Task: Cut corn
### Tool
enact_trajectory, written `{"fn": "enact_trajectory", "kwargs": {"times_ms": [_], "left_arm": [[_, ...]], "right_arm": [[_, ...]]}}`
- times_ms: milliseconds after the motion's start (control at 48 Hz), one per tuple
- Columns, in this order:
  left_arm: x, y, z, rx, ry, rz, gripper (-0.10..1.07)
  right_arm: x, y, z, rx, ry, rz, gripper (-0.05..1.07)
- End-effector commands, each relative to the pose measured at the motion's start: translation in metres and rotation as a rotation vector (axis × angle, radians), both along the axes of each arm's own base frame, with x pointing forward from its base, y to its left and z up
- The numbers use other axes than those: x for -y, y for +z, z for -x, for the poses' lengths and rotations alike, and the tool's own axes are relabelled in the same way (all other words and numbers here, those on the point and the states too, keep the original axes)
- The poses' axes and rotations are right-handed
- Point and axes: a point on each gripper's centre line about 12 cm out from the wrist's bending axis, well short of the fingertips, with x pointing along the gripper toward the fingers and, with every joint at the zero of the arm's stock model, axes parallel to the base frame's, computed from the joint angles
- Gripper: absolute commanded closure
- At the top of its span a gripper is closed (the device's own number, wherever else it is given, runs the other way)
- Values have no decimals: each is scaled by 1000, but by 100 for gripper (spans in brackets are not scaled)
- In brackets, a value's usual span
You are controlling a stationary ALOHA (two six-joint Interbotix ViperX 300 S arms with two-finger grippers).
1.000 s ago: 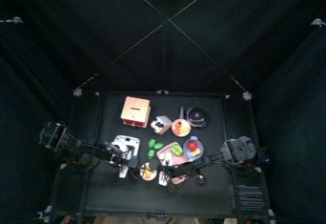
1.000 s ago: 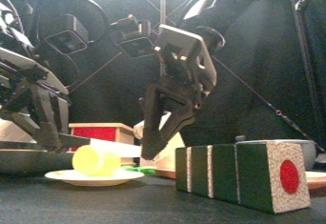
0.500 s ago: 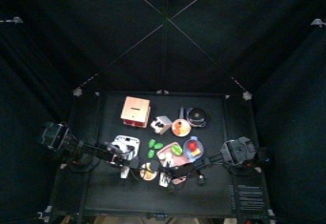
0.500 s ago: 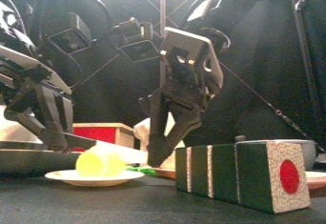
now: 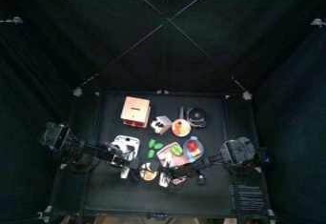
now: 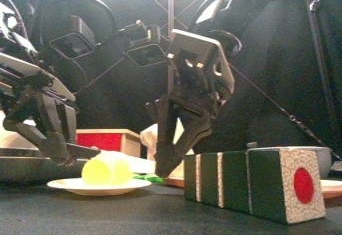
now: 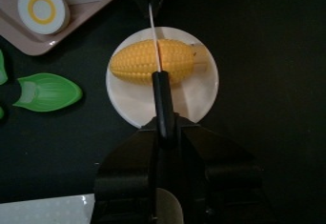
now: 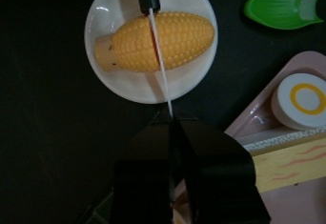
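Observation:
A yellow toy corn cob (image 7: pixel 178 61) lies on a small white plate (image 7: pixel 193 106) near the table's front. My left gripper (image 7: pixel 159 134) is shut on the black handle of a knife (image 7: pixel 158 92). The knife's thin blade lies across the middle of the corn (image 8: pixel 185 37). My right gripper (image 8: pixel 170 123) has its jaws together right at the blade's tip, at the plate's (image 8: pixel 117 83) edge. I cannot tell whether it touches the blade. In the front view the corn (image 6: pixel 107 169) sits low between the left gripper (image 6: pixel 60 147) and the right gripper (image 6: pixel 181 151).
Green leaf pieces (image 7: pixel 45 92) lie beside the plate. A pink tray (image 7: pixel 15 39) holds an egg slice (image 8: pixel 306 99). A green block with a red dot (image 6: pixel 274 181) stands at the front right. A red box (image 5: pixel 135 106) stands further back.
The knife has stayed about where it was. The corn and plate have hardly shifted. The right gripper has stayed close over the plate.

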Motion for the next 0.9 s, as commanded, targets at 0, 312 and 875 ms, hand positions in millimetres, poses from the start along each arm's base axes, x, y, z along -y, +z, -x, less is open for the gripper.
{"fn": "enact_trajectory", "kwargs": {"times_ms": [0,312,875], "left_arm": [[2,-2,1,-8,-9,-4,43],[2,-8,1,-26,-10,-9,43],[2,-4,0,-12,-11,-7,43]], "right_arm": [[3,4,1,-2,-16,-4,92],[6,-1,1,-15,-33,-15,92],[6,3,1,-21,-42,-15,92]]}}
